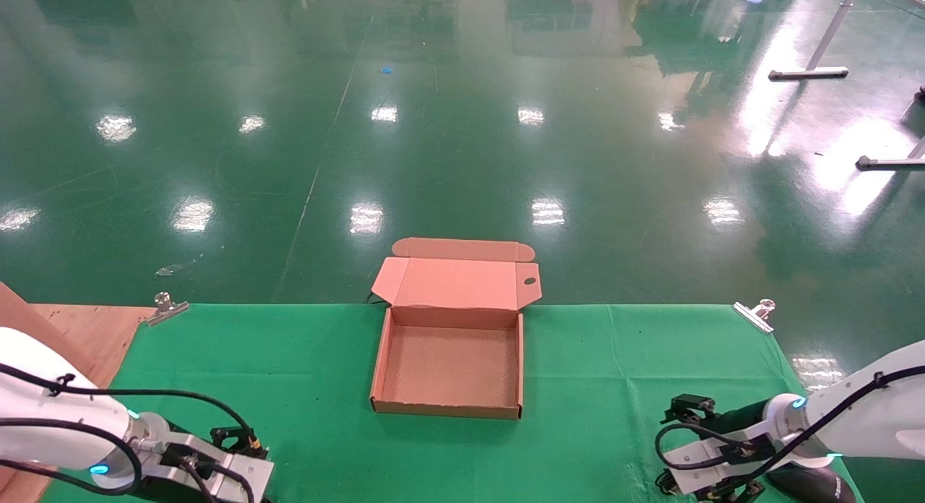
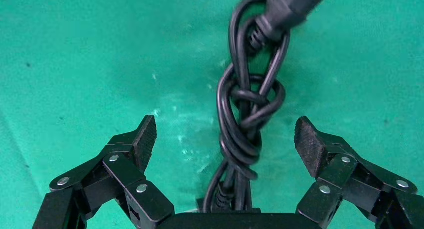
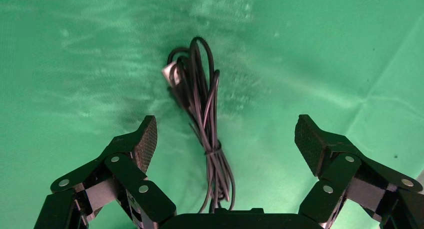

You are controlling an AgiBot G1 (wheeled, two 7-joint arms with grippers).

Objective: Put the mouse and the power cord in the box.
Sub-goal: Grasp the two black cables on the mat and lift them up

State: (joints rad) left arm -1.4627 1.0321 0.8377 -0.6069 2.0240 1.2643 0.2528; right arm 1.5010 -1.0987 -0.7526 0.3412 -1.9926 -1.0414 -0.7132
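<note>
One box point(image 1: 448, 358), one power cord point(image 2: 245, 114), two spread grippers

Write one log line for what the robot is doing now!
left gripper: open over knotted thick black power cord | right gripper: open over thin bundled black mouse wire | brown cardboard box: empty

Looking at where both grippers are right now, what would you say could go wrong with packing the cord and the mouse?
The left gripper hangs open over the knotted power cord; closing on one strand could leave the loops and plug trailing, perhaps snagging the wall of the box.

The right gripper is open over the mouse's bundled thin wire, with the mouse beside it; lifting by the wire might let the mouse swing.
</note>
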